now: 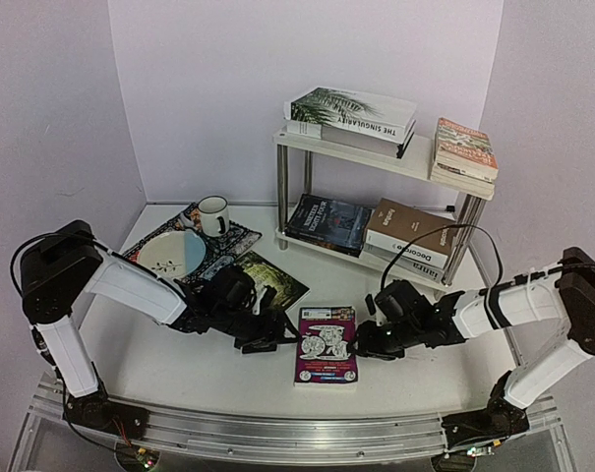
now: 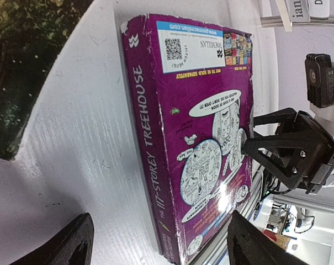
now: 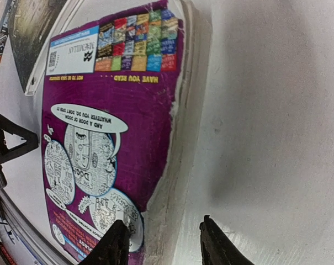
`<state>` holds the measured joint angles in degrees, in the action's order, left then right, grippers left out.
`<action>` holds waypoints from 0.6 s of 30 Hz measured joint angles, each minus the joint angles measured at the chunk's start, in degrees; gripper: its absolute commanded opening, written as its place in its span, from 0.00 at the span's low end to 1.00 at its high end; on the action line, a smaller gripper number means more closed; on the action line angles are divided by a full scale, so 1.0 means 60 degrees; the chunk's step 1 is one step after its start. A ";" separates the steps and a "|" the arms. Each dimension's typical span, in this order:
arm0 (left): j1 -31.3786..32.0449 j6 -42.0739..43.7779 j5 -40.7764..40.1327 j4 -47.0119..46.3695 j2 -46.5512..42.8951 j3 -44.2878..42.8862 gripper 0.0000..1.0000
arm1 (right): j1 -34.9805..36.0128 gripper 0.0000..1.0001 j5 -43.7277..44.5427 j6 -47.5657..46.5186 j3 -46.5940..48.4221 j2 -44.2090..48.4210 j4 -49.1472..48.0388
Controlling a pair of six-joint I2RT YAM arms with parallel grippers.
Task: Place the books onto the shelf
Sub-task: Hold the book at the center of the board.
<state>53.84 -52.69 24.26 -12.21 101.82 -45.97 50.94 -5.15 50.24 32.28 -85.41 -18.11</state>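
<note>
Book — between left fingers, right fingers

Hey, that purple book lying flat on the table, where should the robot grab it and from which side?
Probably the long page edge of the purple book, approached from the right by the right gripper, which sits beside it. The book lies flat, so only its thin edges offer a pinch; the spine faces the left gripper.

Pale lilac walls enclose a white table on 3 sides.
</note>
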 measured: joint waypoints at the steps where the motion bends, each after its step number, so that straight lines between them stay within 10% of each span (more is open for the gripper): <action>1: 0.0044 -0.0042 0.0027 -0.0050 0.0047 -0.0013 0.83 | 0.0000 0.30 -0.0003 0.0042 -0.0047 0.0000 -0.0027; 12: 0.0470 -0.0506 0.0032 -0.0650 0.0528 -0.0303 0.82 | -0.0002 0.00 -0.0032 0.0459 -0.0389 0.0087 -0.0714; 18: 0.0547 -0.0733 0.0186 -0.1056 0.0753 -0.0340 0.80 | 0.0000 0.00 0.0044 0.0721 -0.0909 0.0276 -0.1432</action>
<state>57.12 -57.09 25.38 -18.54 106.34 -48.01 50.94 -4.89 54.56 26.83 -83.75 -26.70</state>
